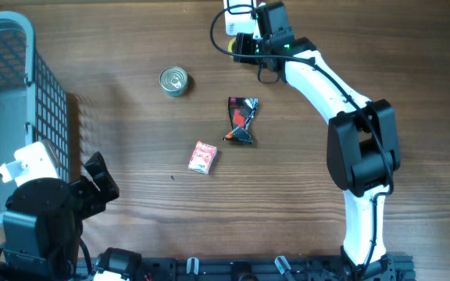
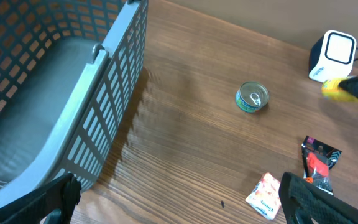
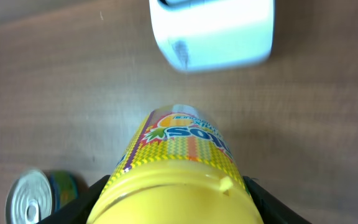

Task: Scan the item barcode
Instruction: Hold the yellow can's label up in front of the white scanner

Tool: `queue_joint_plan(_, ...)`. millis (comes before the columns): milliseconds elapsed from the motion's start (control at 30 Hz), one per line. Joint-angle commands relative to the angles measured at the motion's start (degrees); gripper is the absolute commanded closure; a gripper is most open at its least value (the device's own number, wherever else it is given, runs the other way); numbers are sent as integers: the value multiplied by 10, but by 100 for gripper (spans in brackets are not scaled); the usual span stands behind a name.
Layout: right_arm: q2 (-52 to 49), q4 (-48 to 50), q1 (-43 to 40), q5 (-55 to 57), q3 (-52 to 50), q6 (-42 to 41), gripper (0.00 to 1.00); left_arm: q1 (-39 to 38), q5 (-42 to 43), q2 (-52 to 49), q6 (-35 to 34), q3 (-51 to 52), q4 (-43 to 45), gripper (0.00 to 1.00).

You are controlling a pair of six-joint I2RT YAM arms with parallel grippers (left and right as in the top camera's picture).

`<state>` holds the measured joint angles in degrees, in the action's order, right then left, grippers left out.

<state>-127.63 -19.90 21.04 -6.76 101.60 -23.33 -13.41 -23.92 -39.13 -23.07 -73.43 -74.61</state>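
One glossy yellow plastic bottle (image 3: 180,163) fills the right claw (image 1: 247,48); left claw (image 2: 180,204) released.

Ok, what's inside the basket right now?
Only its bare grey floor shows inside the basket. Its left side is cut off by the frame, so unseen.

White right arm (image 1: 319,82) with black joints, looped black cable (image 1: 219,43), black left arm (image 1: 37,217)

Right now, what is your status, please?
Left end effector open, beside basket. Right end effector shut on yellow bottle, pointed at scanner. Can and two packets between them.
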Motion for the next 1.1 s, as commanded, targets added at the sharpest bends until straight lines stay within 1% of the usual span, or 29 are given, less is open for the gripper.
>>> queue_joint_plan(0,-5,37,0,30,4,58,39,-3,5,1,-6,4,2,0)
queue_joint_plan(133,-5,65,0,51,4,72,39,-3,5,1,-6,4,2,0)
queue_joint_plan(267,-5,107,0,57,4,116,39,-3,5,1,-6,4,2,0)
queue_joint_plan(467,-9,198,0,61,4,144,39,-3,5,1,-6,4,2,0)
queue_joint_plan(633,-39,260,0,79,4,144,39,-3,-2,1,-5,4,2,0)
queue_joint_plan(933,-94,434,0,84,4,146,39,-3,-2,1,-6,4,2,0)
queue_joint_plan(1067,-99,455,0,102,4,149,38,-3,-2,1,-5,4,2,0)
